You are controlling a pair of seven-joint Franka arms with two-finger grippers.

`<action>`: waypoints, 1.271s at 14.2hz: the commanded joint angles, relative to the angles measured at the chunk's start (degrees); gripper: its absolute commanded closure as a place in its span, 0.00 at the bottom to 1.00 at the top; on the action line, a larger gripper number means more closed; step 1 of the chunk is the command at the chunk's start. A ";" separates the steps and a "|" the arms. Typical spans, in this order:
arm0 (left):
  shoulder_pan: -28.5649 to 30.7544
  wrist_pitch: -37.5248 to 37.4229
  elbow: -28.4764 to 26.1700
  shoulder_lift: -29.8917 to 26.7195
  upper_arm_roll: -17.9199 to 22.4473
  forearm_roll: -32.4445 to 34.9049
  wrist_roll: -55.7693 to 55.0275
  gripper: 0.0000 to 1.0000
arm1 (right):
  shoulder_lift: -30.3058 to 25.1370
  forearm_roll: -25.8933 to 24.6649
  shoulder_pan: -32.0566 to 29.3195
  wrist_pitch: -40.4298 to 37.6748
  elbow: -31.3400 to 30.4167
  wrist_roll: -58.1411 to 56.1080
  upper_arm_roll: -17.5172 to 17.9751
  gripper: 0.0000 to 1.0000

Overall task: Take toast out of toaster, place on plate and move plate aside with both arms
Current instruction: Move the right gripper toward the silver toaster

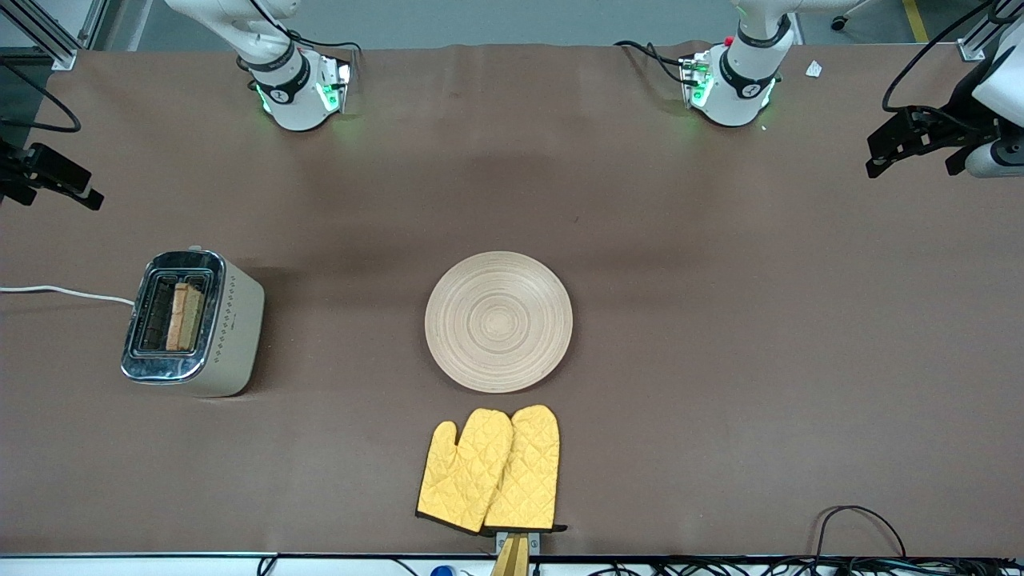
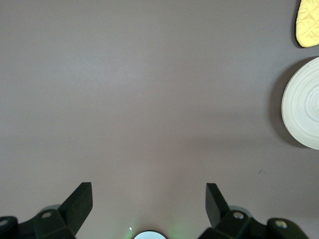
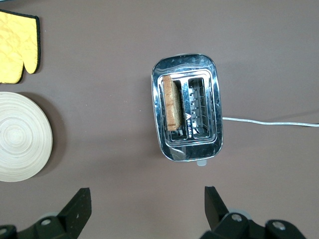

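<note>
right tool [image 3: 147, 209] over the worktop [image 1: 720, 360], jaws apart, nothing held; nearer arm for the toaster [image 1: 192, 324]. one toast [image 1: 184, 316] upright in the slot toward the plate [image 1: 498, 322] (long axis along the slot). two yellow oven mitts [image 1: 490, 470]. left tool [image 2: 149, 204] waiting, jaws apart.

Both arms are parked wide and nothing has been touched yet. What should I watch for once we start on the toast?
The toast stands narrow in one toaster slot, close against chrome walls, so the open right gripper may hit metal or tip the toaster.

The oven mitts lie just nearer the camera than the plate, so sliding it that way may snag.

The open left gripper hangs over bare table at its own end, a long reach from the plate.
</note>
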 commanded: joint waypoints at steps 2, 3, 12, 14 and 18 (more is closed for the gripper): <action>-0.12 -1.13 1.45 0.56 -0.15 -0.01 0.87 0.00 | -0.66 -0.39 -0.56 -0.01 -0.47 -0.78 0.48 0.00; 0.14 -1.13 1.45 0.47 -0.06 -0.09 0.87 0.00 | -0.57 -0.31 -0.56 -0.10 -0.38 -0.69 0.40 0.00; -1.00 -1.13 3.12 3.90 -0.42 0.08 0.25 0.00 | 0.82 -3.38 0.41 0.94 -1.60 -0.52 0.57 0.00; -1.09 -1.13 3.21 3.81 -0.50 -0.09 0.07 0.00 | 5.03 -3.21 1.11 5.33 -2.40 -0.60 0.57 0.00; -0.39 -1.13 3.21 3.20 -1.29 -0.18 0.51 0.00 | 15.66 -3.21 1.90 10.53 -2.31 -0.69 0.57 0.00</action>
